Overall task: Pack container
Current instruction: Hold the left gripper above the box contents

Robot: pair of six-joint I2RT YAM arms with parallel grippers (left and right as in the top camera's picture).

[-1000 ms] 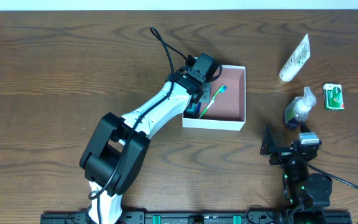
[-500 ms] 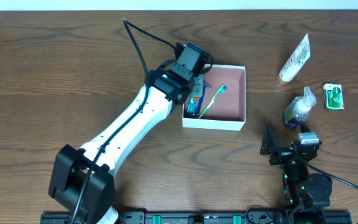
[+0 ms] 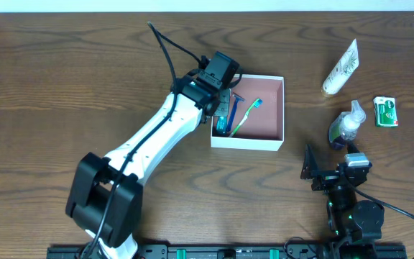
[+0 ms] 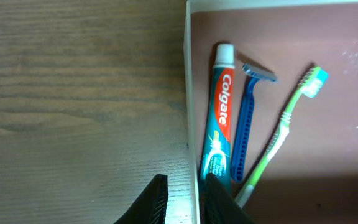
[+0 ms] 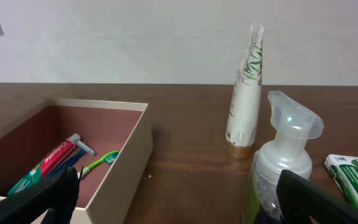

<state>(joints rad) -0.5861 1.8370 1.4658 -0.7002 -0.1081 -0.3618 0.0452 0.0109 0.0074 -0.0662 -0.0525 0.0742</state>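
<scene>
The container (image 3: 247, 142) is a shallow white-walled box with a dusty pink floor, at centre table. Inside it lie a Colgate toothpaste tube (image 4: 219, 118), a blue razor (image 4: 244, 118) and a green toothbrush (image 4: 278, 137). My left gripper (image 3: 225, 102) hangs over the box's left wall (image 4: 189, 93). Its fingers (image 4: 160, 193) straddle that wall, narrowly open, with a gap showing on the outer side. My right gripper (image 3: 330, 160) rests wide open near the front right and holds nothing. In the right wrist view the container (image 5: 126, 162) is at the left.
To the right of the box stand a cream tube (image 3: 341, 68), a clear foam pump bottle (image 3: 346, 126) and a small green packet (image 3: 385, 112). The pump bottle (image 5: 288, 162) is just ahead of my right gripper (image 5: 179, 199).
My left arm swung, and its wrist shifted a little left from over the box's inside to its left wall. The box, its contents and the right arm stayed put.
</scene>
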